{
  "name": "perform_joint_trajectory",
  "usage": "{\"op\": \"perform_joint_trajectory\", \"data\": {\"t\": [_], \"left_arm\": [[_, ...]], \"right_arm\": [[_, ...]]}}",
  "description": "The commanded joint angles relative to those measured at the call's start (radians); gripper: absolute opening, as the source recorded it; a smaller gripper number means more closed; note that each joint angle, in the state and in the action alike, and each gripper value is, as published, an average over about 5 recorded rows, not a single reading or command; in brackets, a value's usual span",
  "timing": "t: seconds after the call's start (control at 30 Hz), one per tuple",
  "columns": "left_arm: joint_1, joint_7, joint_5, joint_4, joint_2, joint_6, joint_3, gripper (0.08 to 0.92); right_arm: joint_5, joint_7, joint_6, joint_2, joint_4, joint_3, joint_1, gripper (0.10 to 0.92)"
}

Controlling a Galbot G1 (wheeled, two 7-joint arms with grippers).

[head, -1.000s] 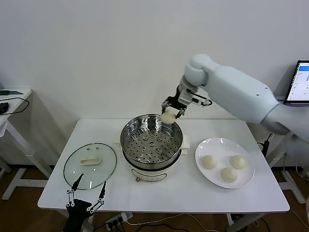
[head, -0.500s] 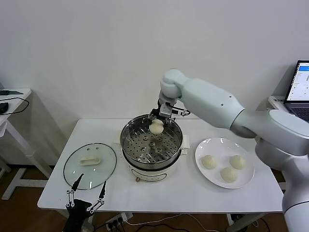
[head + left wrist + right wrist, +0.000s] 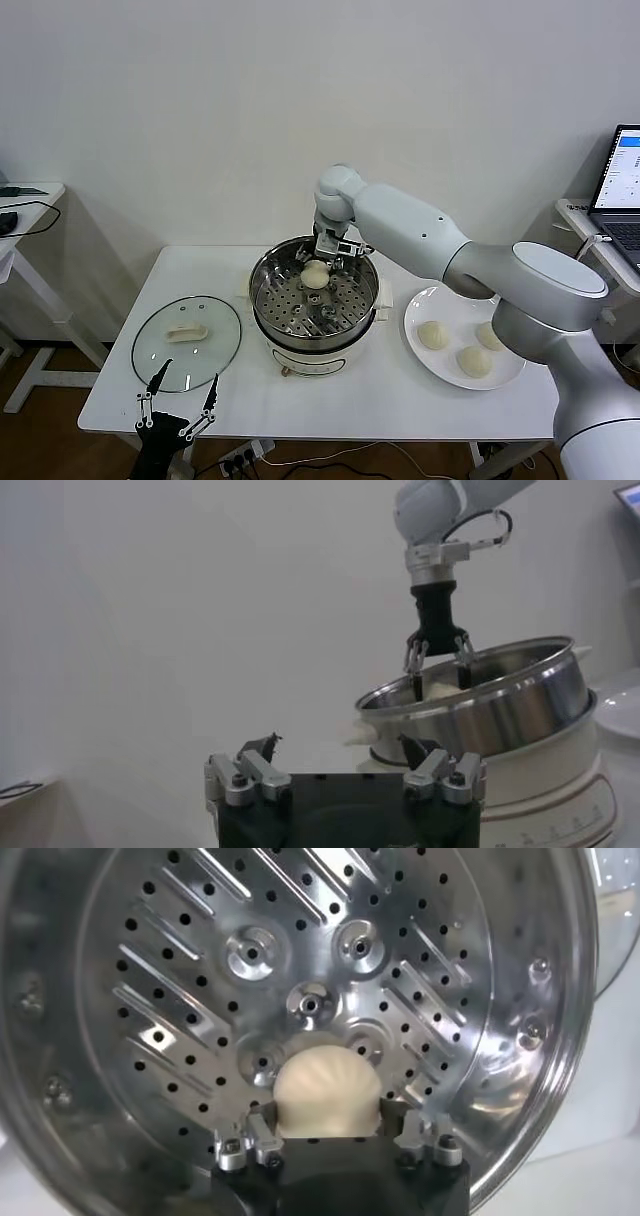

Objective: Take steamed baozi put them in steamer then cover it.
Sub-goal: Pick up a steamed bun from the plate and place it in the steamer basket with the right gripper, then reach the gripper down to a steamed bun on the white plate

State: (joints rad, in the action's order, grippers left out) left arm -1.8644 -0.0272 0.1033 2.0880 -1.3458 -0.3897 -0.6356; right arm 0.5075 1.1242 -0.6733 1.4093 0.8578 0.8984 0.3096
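Reaching down into the steamer (image 3: 314, 300), the right claw (image 3: 317, 267) has its fingers apart on either side of one baozi (image 3: 315, 273), which sits on the perforated tray toward the steamer's far side; whether the fingers touch the bun cannot be told. Three more baozi (image 3: 433, 335) lie on a plate (image 3: 440, 300) just right of the steamer. Left of the steamer the cover (image 3: 187, 342) lies flat on the counter (image 3: 350, 400). The left claw (image 3: 183, 395) hangs spread wide at the counter's near edge, beside the cover.
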Motion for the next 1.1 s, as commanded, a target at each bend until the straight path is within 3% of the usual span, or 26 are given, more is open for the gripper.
{"op": "perform_joint_trajectory", "data": {"t": [0.03, 0.17, 0.33, 0.57, 0.73, 1.1], "left_arm": [[0.000, 0.000, 0.000, -0.001, 0.000, -0.001, -0.002, 0.823], [0.000, 0.000, 0.001, -0.001, 0.000, 0.000, -0.004, 0.823], [0.002, 0.000, 0.003, -0.001, 0.000, 0.001, -0.003, 0.823], [0.004, 0.000, 0.010, -0.006, 0.006, 0.000, 0.006, 0.823], [0.007, 0.000, 0.014, -0.008, 0.006, 0.000, 0.015, 0.823], [0.006, 0.002, 0.025, -0.026, 0.001, -0.010, 0.024, 0.823]], "right_arm": [[-0.095, 0.073, 0.029, -0.080, 0.114, -0.009, 0.049, 0.816], [-0.299, 0.169, 0.157, -0.228, 0.219, -0.012, 0.121, 0.822], [-0.641, 0.174, 0.440, -0.457, 0.289, 0.105, 0.244, 0.823], [-0.888, 0.117, 0.667, -0.672, 0.274, 0.310, 0.265, 0.823], [-0.942, 0.047, 0.738, -0.741, 0.306, 0.415, 0.178, 0.823], [-0.839, -0.051, 0.752, -0.692, 0.266, 0.363, -0.039, 0.823]]}}
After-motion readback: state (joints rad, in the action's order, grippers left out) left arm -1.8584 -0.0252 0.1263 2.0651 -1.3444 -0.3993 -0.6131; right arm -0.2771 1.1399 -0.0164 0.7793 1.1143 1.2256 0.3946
